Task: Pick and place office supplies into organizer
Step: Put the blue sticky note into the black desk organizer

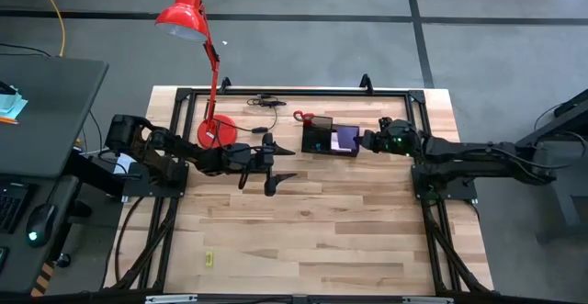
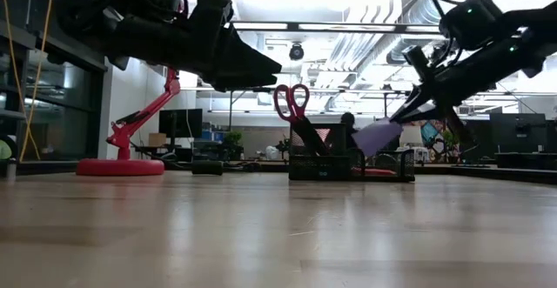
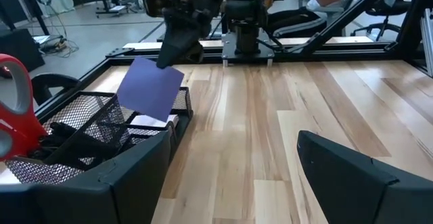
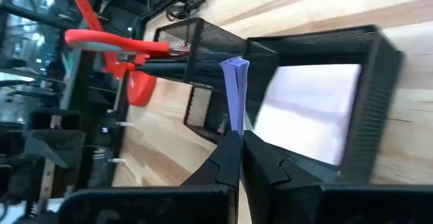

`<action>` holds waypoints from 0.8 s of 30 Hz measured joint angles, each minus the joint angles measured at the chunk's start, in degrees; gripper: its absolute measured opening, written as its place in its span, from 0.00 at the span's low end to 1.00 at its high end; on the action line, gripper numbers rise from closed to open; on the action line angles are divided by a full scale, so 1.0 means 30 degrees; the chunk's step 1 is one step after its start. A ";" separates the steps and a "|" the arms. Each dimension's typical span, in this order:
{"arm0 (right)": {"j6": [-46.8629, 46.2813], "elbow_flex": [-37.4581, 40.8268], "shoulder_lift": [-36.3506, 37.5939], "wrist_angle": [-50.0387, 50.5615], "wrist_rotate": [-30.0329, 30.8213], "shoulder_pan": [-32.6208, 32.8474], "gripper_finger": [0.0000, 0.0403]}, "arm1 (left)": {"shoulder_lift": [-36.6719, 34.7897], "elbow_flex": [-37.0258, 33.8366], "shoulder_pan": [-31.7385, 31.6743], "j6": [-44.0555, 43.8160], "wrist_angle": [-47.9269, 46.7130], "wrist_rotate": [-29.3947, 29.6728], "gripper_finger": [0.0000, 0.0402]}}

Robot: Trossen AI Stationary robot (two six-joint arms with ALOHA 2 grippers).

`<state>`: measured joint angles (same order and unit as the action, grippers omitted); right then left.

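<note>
My right gripper [image 4: 238,158] is clamped on the thin purple square note pad [image 4: 235,95], tilted just above the black mesh organizer [image 1: 333,140]. If I release now, it could catch the rim. My left gripper [image 1: 276,164] waits apart.

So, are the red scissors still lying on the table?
No, the red scissors stand handles-up in the organizer, next to the purple note pad pinched by the right gripper.

The organizer [image 1: 329,140] sits at the table's [image 1: 349,230] rear middle, scissors [image 1: 304,118] standing in it, lamp [image 1: 197,28] to its left.
</note>
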<state>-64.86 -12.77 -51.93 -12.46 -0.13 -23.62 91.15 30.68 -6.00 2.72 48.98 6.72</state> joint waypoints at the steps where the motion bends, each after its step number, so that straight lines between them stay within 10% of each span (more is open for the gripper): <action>1: -0.0303 -0.0001 -0.0405 -0.0400 -0.0068 -0.0012 0.00 | 0.0000 0.0000 0.0000 0.0005 -0.0027 0.0000 0.78; 15: 0.0040 -0.1622 -0.5324 -0.1922 -0.0108 -0.0410 0.01 | 0.0007 0.0000 0.0000 0.0146 -0.0890 -0.0007 0.77; 24: 0.1601 -0.3878 -0.7209 0.2221 -0.0689 -0.0813 0.25 | 0.0007 0.0000 0.0000 -0.0144 -0.1105 -0.0007 0.78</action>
<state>-60.06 -24.41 -73.55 -5.80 -2.20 -26.06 91.18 30.68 -6.00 2.28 45.67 6.70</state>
